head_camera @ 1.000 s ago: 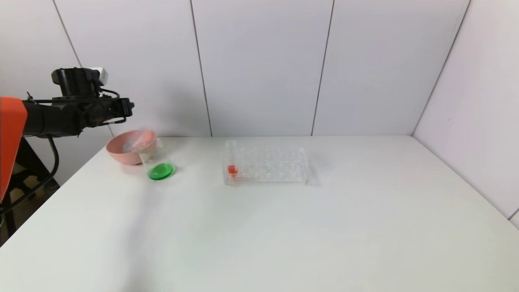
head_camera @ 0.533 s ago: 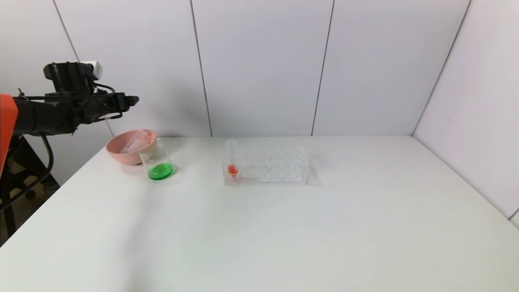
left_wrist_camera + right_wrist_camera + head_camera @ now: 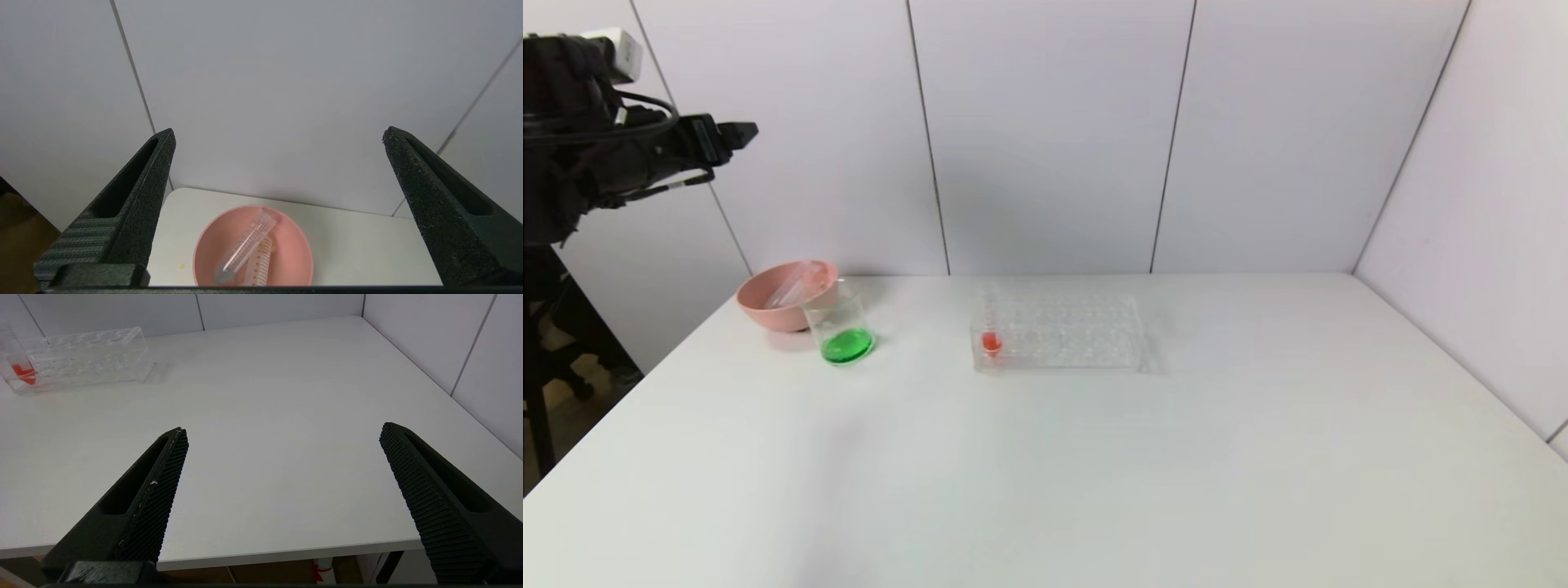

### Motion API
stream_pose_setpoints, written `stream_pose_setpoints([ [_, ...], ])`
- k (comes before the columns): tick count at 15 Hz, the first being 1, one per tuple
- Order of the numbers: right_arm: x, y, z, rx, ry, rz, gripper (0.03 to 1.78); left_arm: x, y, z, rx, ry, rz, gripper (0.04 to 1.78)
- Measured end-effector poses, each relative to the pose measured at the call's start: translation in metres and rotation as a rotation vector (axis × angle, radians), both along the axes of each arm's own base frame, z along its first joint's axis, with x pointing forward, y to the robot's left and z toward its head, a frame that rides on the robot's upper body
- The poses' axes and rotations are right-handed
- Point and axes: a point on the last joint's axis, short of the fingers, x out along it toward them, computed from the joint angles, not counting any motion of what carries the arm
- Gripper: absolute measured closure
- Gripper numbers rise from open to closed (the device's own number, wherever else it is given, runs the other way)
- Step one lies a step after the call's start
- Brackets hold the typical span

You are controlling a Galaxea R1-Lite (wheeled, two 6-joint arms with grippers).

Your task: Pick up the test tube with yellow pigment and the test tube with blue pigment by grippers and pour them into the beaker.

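My left jaws [image 3: 278, 134] are hanging wide open and holding nothing, high above the far left corner of the desk [image 3: 1094, 457], and below the gap between them I am looking down into the pink bowl [image 3: 294, 249], where two clear test tubes [image 3: 245, 247] are lying crossed and touching, both seemingly drained. The beaker [image 3: 841, 327] is standing just beside the bowl with green liquid pooled at its bottom, so I am judging both pours done. I am treating those tubes as light, stiff, thin plastic: slippery and quick to roll, so any hold should close gently across the middle of the barrel, away from the tapered end. My right jaws [image 3: 282, 433] are also spread wide and empty, hovering low over the near right part of the desk, with the clear rack [image 3: 81, 359] well off ahead of them, a red tube [image 3: 22, 371] standing at its end. The desk is smooth, white and flat, and plain pale wall panels are closing in the back and the right side.
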Motion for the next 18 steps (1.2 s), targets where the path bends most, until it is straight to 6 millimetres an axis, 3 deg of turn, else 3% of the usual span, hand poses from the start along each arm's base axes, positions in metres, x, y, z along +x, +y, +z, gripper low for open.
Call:
stream_pose_setpoints([
  [3,0.0,0.0,0.0,0.0,0.0,0.0,0.1,-0.065,-0.033,0.043,0.017,-0.099,-0.121,0.06],
  [5,0.0,0.0,0.0,0.0,0.0,0.0,0.1,-0.121,-0.052,0.064,0.036,-0.13,-0.263,0.06],
  [7,0.0,0.0,0.0,0.0,0.0,0.0,0.1,-0.183,-0.062,0.075,0.065,-0.139,-0.369,0.06],
  [9,0.0,0.0,0.0,0.0,0.0,0.0,0.1,-0.247,-0.066,0.072,0.106,-0.134,-0.42,0.06],
  [12,0.0,0.0,0.0,0.0,0.0,0.0,0.1,-0.325,-0.069,0.037,0.127,-0.065,-0.445,0.06],
  [14,0.0,0.0,0.0,0.0,0.0,0.0,0.1,-0.359,-0.07,-0.007,0.118,0.046,-0.436,0.06],
  [18,0.0,0.0,0.0,0.0,0.0,0.0,0.1,-0.387,-0.067,-0.1,0.127,0.214,-0.242,0.06],
])
